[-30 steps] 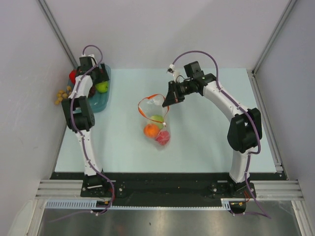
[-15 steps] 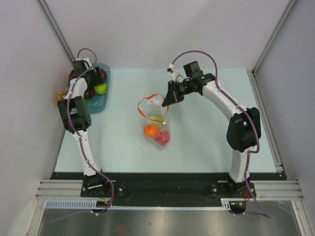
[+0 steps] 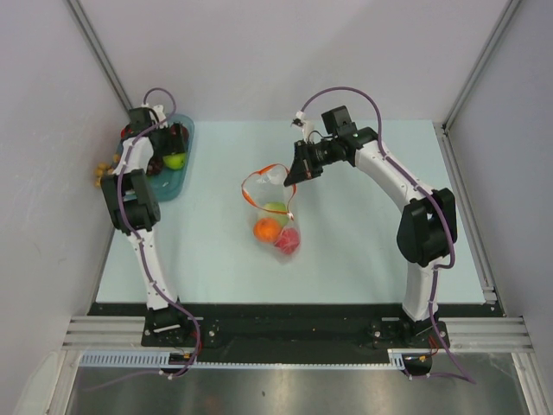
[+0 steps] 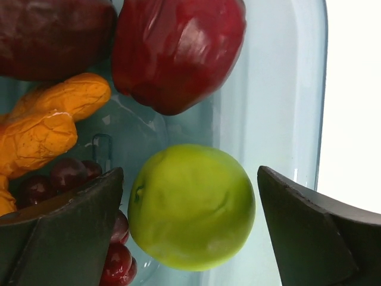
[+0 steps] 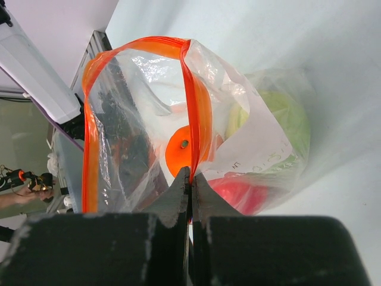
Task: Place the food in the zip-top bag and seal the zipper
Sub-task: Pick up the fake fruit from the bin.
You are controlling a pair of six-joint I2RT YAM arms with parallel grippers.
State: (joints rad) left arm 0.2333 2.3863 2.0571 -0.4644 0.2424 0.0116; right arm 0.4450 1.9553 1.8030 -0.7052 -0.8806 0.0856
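Observation:
The clear zip-top bag (image 3: 272, 207) lies mid-table with its mouth held open, its red-orange zipper (image 5: 193, 113) forming a loop. Inside it are an orange (image 3: 265, 229), a green apple (image 3: 276, 209) and a red fruit (image 3: 287, 240). My right gripper (image 5: 190, 176) is shut on the zipper strip at the bag's right rim and holds it up. My left gripper (image 4: 190, 220) is open over the teal tray (image 3: 177, 177), its fingers either side of a green apple (image 4: 191, 207), with a gap on the right. A red apple (image 4: 178, 50) and dark grapes (image 4: 65, 179) lie beside it.
The tray also holds orange-yellow knobbly pieces (image 4: 50, 122) and a dark red fruit (image 4: 53, 36). Small yellow items (image 3: 104, 169) lie off the table's left edge. Grey walls close in the left, back and right sides.
My left gripper has moved a little toward the front over the tray and now straddles the green apple. The right gripper and the bag have stayed in place.

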